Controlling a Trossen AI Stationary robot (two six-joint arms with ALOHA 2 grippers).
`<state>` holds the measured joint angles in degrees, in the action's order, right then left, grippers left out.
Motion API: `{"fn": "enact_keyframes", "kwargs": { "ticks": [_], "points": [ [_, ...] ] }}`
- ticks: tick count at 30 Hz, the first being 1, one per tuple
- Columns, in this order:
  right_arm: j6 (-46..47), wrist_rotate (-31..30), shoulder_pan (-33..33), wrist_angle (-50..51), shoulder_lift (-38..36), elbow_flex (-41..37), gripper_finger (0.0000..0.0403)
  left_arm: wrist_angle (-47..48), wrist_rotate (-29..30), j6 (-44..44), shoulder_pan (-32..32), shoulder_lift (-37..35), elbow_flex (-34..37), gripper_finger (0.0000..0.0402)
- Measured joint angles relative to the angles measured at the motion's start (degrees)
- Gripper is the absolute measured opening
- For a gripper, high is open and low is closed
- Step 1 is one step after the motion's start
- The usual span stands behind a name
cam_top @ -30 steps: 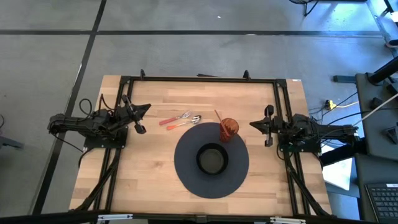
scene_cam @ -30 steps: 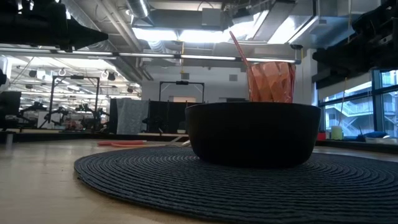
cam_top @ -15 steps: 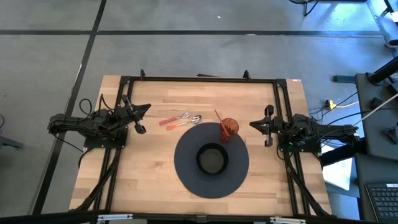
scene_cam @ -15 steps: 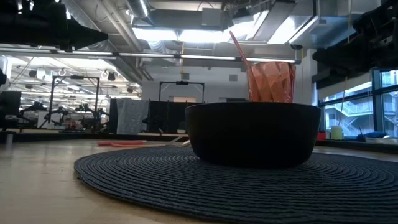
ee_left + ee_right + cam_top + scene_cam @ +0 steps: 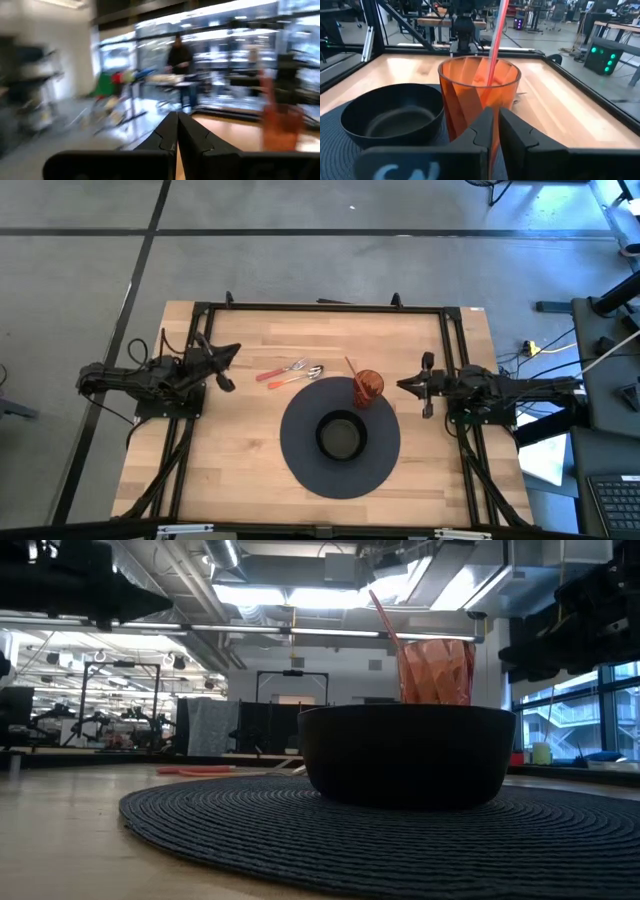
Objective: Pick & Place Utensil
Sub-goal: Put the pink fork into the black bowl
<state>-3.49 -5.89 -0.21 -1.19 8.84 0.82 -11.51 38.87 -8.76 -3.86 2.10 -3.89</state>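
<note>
Two orange-handled utensils (image 5: 289, 371) are lying side by side on the bare wooden table (image 5: 240, 450), just off the far-left edge of the round dark placemat (image 5: 300, 460), touching neither gripper. The table is sitting inside a black frame on a grey floor, and beyond it the low view is showing a large workshop with ceiling lights, racks and windows; a person is standing far back in the left wrist view. The left gripper (image 5: 224, 370) is hovering to the left of the utensils, clearly apart from them, with its fingers pressed together on nothing. The right gripper (image 5: 419, 387) is waiting well across the mat, its fingers almost together and empty. On the mat, a black bowl (image 5: 340, 436) is sitting empty at the centre, and an orange faceted cup (image 5: 367, 388) behind it is holding one orange stick (image 5: 496, 40).
</note>
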Motion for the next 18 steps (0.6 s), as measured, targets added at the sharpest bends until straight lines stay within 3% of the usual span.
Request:
{"fn": "enact_keyframes", "kwargs": {
  "ticks": [3, 8, 14, 18],
  "points": [
    [0.26, -0.09, 0.0, -0.03, 0.54, 0.0, 0.0031, 0.15, 7.31, 4.22, 0.04, 2.09, 0.01, 0.0004],
    [1.81, -0.11, 0.0, -0.2, 0.52, 0.0, 0.0031, -0.7, 7.7, 6.47, 0.0, 10.11, -2.73, 0.0004],
    [1.57, -0.11, 0.02, -0.84, 0.52, 0.0, 0.0031, 0.39, 10.18, 6.67, 1.98, 26.06, -14.02, 0.0004],
    [1.51, -0.11, 0.01, -1.11, 0.52, 0.0, 0.0031, 8.67, 10.41, 7.09, 7.11, 37.75, -22.9, 0.0004]
  ]
}}
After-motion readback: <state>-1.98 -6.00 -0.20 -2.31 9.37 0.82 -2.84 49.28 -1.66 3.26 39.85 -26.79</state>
